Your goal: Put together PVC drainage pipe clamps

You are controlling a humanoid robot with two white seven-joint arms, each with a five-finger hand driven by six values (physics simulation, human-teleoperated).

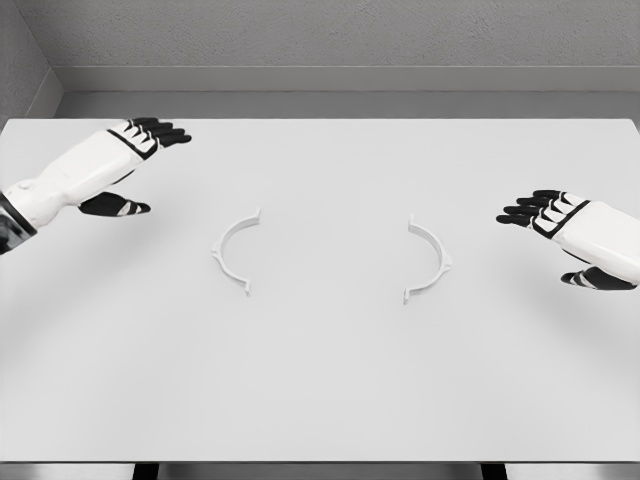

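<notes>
Lying apart on the plain white counter: two white curved plastic clamp halves, left and right; hovering outside them, left hand and right hand, both spread, gripping nothing.

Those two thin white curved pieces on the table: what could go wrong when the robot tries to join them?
The white half-ring clamp on the left and its mate on the right lie flat on the white table, so thick fingers may struggle to pick them up. Both open hands, left and right, hold nothing. A nudge could also turn the facing halves out of line.
</notes>
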